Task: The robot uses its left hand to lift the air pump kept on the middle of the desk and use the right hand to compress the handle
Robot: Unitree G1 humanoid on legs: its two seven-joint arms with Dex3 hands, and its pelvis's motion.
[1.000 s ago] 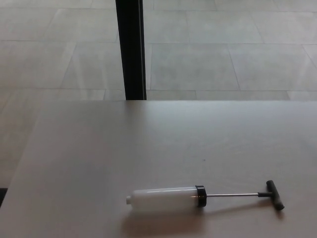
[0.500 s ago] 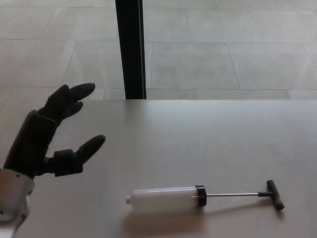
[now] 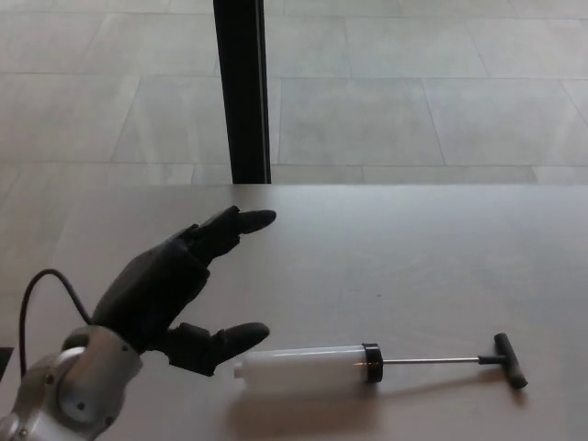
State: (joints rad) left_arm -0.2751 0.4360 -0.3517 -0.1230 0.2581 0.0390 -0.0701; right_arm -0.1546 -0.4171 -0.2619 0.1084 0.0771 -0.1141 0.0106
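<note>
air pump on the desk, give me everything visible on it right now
The air pump lies flat on the pale desk, near the front edge. It has a translucent white barrel, seemingly plastic, a black collar, a thin metal rod fully extended rightward, and a black T-handle. The open left hand is at the barrel's left end; its thumb overlaps that end, contact unclear.

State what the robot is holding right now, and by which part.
Nothing. The left hand is open beside the air pump, which lies on the desk.
</note>
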